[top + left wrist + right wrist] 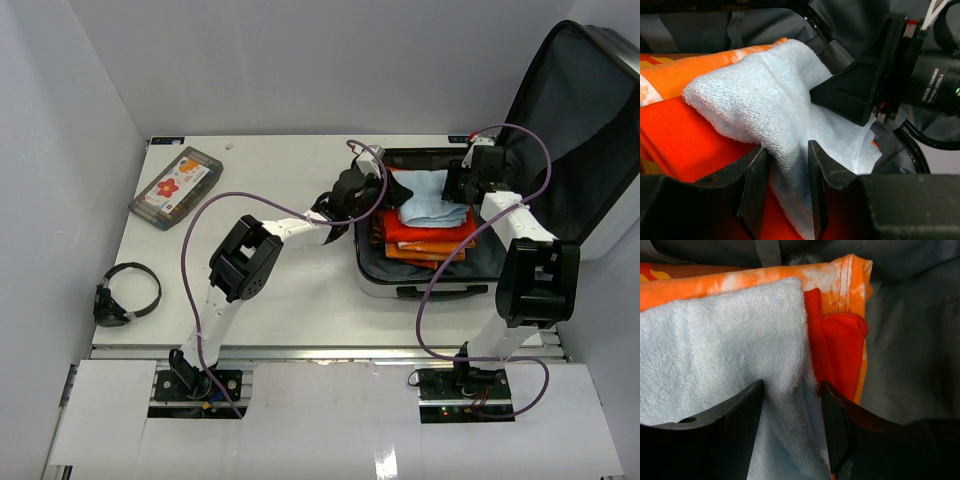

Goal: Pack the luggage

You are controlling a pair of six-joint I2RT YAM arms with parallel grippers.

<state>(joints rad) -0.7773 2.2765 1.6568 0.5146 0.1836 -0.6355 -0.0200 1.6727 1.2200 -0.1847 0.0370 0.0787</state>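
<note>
on the far left of the table (pixel 300 310) a pair of black headphones (pixel 108 305) lies unpacked, and behind it the flat grey case (pixel 176 187) with a red flower also sits outside, well apart from the luggage (pixel 420 291); whether either is meant to go in cannot be told

the luggage lies open at the right of the table, its lid (pixel 580 110) standing up against the right wall

inside, a folded stack of orange and red clothes (pixel 420 238) is already in place, and a light blue towel (pixel 432 200) rests on top of it

the left gripper (pixel 789 152) is at the towel's left edge, its jaws parted around a fold that looks loose rather than squeezed

the right gripper (pixel 792 390) is at the towel's right side, jaws likewise apart with a ridge of towel between them

packing looks well along: clothes and towel are in; closing the lid and zipping it shut are not yet done
</note>
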